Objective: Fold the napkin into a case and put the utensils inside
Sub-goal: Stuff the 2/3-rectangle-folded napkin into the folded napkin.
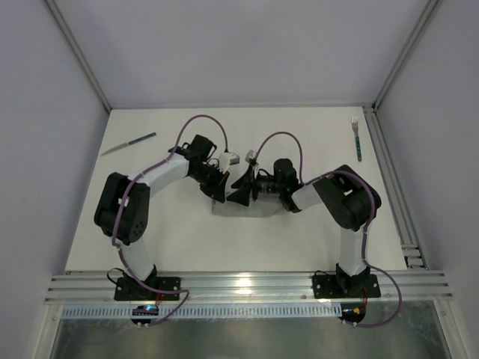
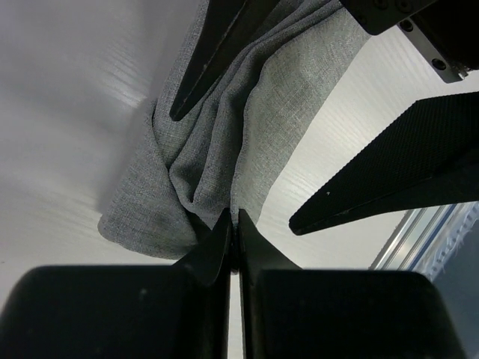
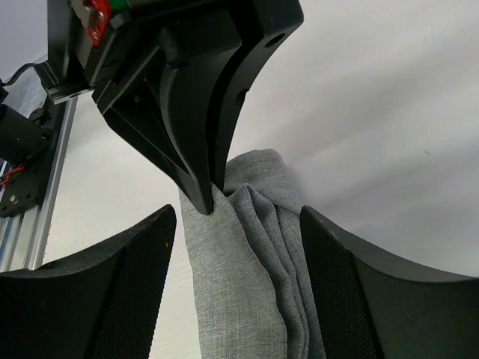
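The grey napkin [image 2: 217, 142] lies bunched in long folds on the white table, mostly hidden under both grippers in the top view [image 1: 262, 209]. My left gripper [image 2: 234, 218] is shut on a fold at the napkin's end; it also shows in the right wrist view [image 3: 198, 127] and the top view [image 1: 218, 191]. My right gripper [image 3: 238, 217] is open and straddles the napkin [image 3: 247, 284] without gripping it, facing the left gripper [image 1: 241, 193]. The knife [image 1: 129, 143] lies far left. The fork [image 1: 357, 138] lies far right.
An aluminium rail [image 1: 397, 187] runs along the table's right edge, close to the fork. White walls enclose the back and sides. The right gripper's fingers [image 2: 389, 164] hang close over the napkin in the left wrist view.
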You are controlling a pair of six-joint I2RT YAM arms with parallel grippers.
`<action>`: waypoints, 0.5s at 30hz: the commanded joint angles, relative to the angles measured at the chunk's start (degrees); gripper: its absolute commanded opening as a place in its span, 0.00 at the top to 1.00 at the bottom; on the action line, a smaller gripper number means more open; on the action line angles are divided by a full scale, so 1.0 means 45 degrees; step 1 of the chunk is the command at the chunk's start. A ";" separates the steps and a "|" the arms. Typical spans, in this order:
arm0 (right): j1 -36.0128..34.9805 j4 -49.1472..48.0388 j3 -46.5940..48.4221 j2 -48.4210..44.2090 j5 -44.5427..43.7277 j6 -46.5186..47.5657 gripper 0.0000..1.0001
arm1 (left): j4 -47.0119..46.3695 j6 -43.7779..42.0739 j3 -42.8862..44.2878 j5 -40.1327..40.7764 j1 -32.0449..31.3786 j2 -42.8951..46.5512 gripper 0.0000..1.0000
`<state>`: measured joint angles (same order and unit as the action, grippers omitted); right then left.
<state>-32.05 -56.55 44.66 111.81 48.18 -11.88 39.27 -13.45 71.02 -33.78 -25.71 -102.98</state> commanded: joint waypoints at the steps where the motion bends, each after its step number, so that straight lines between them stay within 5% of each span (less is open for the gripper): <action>1: -0.0064 -0.1887 0.0171 0.0095 -0.0237 -0.0211 0.28 | 0.0082 0.0197 0.0467 -0.0501 0.0089 0.0169 1.00; 8: -0.0396 0.1528 0.0719 -0.0198 -0.1215 0.0531 0.28 | 0.0141 0.0041 0.0565 -0.0657 0.0128 0.0091 1.00; 15: -0.0435 0.2741 0.0737 -0.0570 -0.1782 0.0218 0.28 | 0.0220 -0.0331 0.0467 -0.0716 0.0148 0.0150 1.00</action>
<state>-33.76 -47.64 46.39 112.01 42.44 -11.90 39.77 -13.98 71.55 -34.87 -25.43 -102.98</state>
